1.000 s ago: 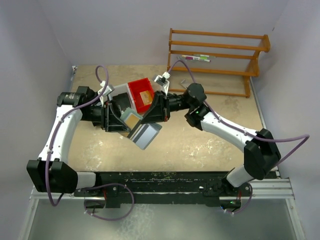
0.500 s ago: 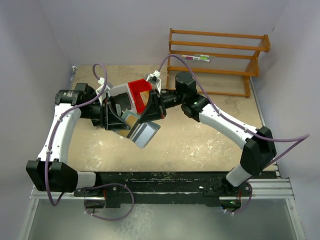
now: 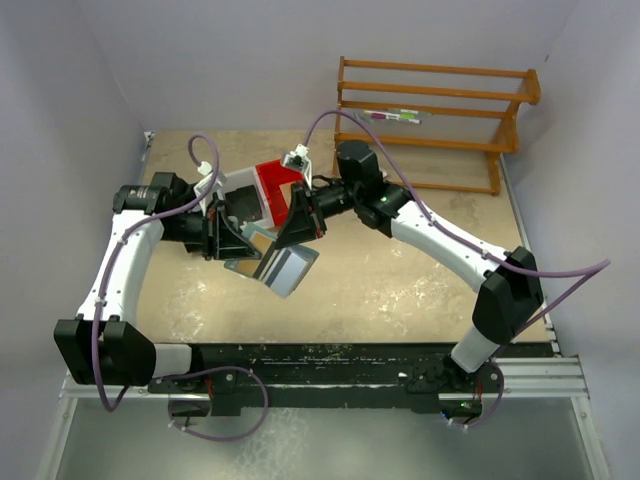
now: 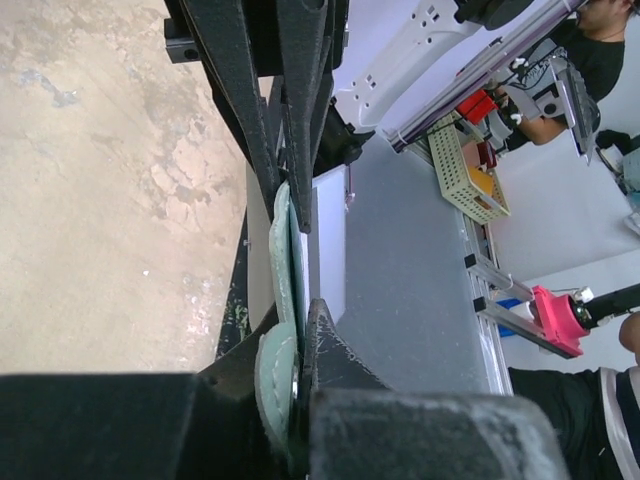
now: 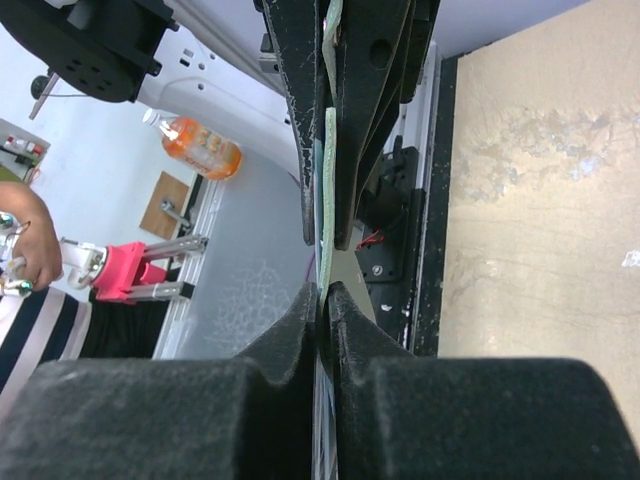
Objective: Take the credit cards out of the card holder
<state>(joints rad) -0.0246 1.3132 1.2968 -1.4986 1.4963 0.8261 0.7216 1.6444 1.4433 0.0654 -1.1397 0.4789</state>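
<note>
Plainly, the job is only getting under way: both arms are meeting above the left middle of the table (image 3: pixel 420 290), and the card holder (image 3: pixel 262 240) is hanging in the air between them rather than lying down. A grey-blue credit card (image 3: pixel 288 268) is sticking out of it toward the near edge, so it looks partly drawn but not free. I am seeing no card lying apart from the holder.

The left gripper (image 3: pixel 248 246) is pressing its fingers together on the pale green edge of the holder, which is showing edge-on in its wrist view. The right gripper (image 3: pixel 283 232) is coming in from the opposite side and is also pinching tight, on what reads as the holder's thin edge. Whether its fingers are biting the pouch or the card itself I cannot tell, since everything is showing edge-on there.

How many cards are sitting inside is hidden. What is remaining, I judge, is nearly all of it: one side needs to be holding the pouch while the other is sliding each card clear.
</note>
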